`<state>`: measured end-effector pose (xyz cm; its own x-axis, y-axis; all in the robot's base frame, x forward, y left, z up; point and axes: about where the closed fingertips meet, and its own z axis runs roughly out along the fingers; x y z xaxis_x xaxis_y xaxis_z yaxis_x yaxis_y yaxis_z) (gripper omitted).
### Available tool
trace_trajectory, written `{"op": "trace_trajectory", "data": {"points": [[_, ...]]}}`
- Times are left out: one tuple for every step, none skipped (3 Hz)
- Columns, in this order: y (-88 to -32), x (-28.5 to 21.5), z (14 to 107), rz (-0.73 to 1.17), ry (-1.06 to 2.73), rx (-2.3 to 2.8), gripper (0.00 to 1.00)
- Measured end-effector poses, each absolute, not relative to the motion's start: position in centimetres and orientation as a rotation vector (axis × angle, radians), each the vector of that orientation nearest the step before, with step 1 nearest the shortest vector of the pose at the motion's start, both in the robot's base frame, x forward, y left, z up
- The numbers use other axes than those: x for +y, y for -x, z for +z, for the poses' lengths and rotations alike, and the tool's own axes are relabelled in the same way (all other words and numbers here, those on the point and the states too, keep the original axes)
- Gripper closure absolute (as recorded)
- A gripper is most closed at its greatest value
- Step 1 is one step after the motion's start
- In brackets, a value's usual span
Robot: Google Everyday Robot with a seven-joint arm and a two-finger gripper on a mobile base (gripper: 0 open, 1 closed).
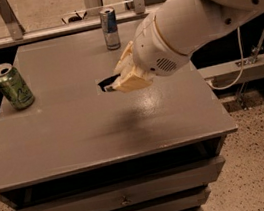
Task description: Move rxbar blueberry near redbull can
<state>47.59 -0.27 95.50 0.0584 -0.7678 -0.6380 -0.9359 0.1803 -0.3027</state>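
Gripper (pixel 121 83): over the middle of the table, a little toward the far edge. Its pale fingers (pixel 132 80) are closed on the snack bar, which seems to be carried clear of the surface, judging by the soft shadow (pixel 125 125) on the top nearer the front edge.

Snack bar (pixel 107 83): dark wrapper, held roughly flat, with one end sticking out of the fingers toward the left edge. It is gripped by the other end, probably so it can be set down flat without the fingers touching the top first.

Arm (pixel 183 22): large and white, reaching in from the right edge and covering the far right corner.

Slim can (pixel 110 28): silver and blue, upright near the middle of the far edge, beyond the gripper and apart from it. This is the spot to aim for, and the bar is not yet beside it.

Green can (pixel 13 86): upright near the left edge, well apart from the gripper and out of the likely path.

Table (pixel 77 142): grey flat top.

Drawers (pixel 123 200): below the front edge, closed.
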Motion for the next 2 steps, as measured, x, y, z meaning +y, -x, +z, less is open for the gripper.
{"op": "trace_trajectory", "data": {"points": [[-47.6, -0.3, 95.5, 0.296, 1.62, 1.739, 1.0], [-50.8, -1.1, 95.5, 0.245, 1.614, 1.661, 1.0]]}}
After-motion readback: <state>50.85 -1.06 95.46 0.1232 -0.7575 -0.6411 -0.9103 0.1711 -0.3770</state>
